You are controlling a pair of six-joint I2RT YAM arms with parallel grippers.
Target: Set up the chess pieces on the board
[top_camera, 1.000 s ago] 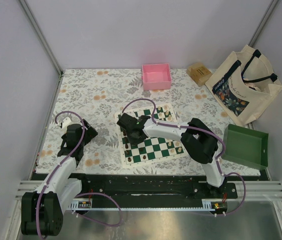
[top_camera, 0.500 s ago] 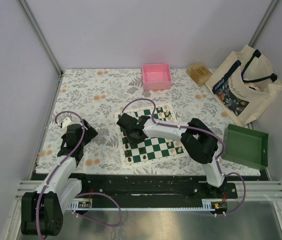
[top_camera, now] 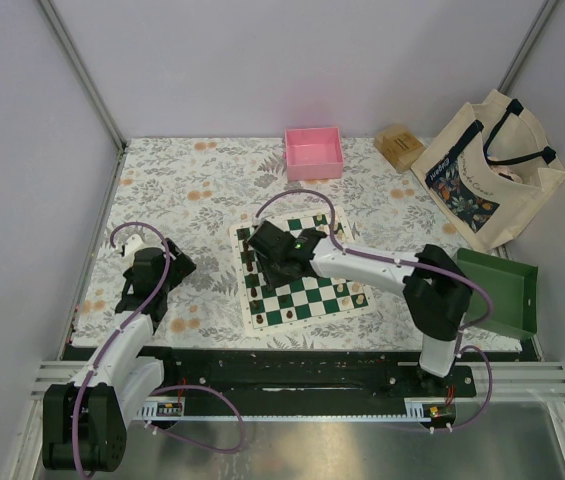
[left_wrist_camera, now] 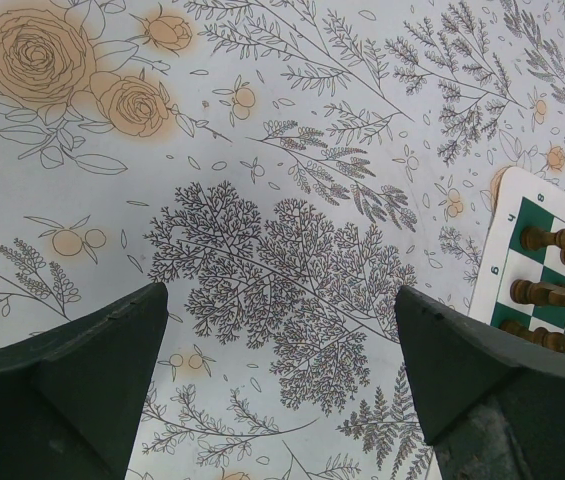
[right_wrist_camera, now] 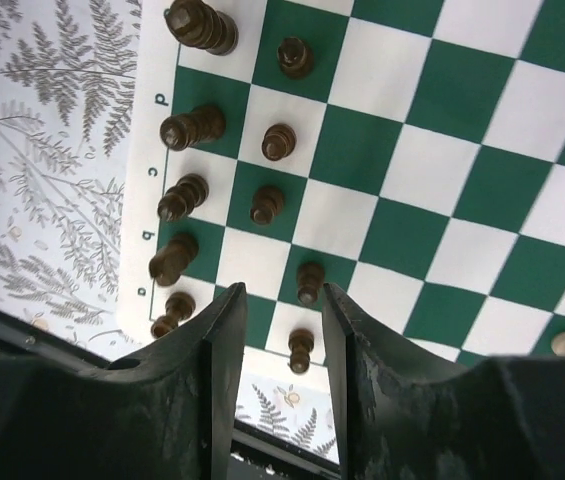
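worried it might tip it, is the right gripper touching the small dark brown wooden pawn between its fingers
Apart. The right wrist view shows gaps either side of the small dark brown wooden pawn between the fingers of the right gripper.

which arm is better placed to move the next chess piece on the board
Right, likely: the right gripper hangs over the green-and-white checked board, above the dark brown chess pieces, jaws apart. The left gripper sits over the floral cloth, off the board.
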